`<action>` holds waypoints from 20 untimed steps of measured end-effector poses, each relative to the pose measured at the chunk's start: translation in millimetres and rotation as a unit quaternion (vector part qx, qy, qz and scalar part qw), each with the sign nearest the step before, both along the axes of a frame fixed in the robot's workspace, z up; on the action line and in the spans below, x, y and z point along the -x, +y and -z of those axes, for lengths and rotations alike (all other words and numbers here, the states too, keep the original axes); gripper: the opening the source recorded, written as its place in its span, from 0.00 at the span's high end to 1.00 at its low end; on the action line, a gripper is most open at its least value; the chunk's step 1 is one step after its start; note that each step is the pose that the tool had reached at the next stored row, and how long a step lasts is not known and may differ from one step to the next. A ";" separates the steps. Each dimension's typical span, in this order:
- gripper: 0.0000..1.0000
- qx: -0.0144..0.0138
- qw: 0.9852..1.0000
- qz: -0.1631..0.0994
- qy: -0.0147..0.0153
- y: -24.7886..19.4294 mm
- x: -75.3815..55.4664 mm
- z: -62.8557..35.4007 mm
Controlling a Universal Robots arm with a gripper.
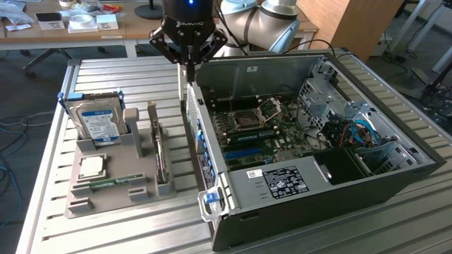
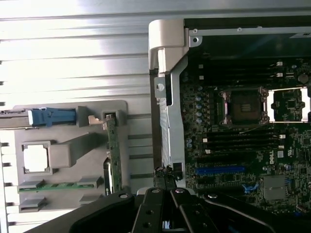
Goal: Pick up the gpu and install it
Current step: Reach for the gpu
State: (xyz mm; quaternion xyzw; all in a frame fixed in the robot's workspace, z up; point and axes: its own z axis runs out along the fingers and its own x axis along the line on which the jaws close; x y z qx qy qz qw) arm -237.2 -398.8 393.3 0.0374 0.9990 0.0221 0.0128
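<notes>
Exterior view: gripper [image 1: 188, 62] is shut w/ nothing in it, hovering over the rear wall of the open PC case [image 1: 282, 185]. The gpu [image 1: 157, 145] stands on edge in the gray holder [image 1: 106, 203] on the tabletop [image 1: 106, 74], lower than the gripper & off to the exterior view's left, apart from it. Wrist view: gripper [image 2: 164, 177] is closed over the case edge, w/ the gpu [image 2: 113, 150] slotted in the holder to one side & the motherboard [image 2: 243, 141] to the other, so by my read pick-up isn't done and the install is all left.
</notes>
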 end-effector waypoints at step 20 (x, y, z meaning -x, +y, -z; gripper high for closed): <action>0.89 0.000 1.000 0.000 0.000 0.0 10.8 0.0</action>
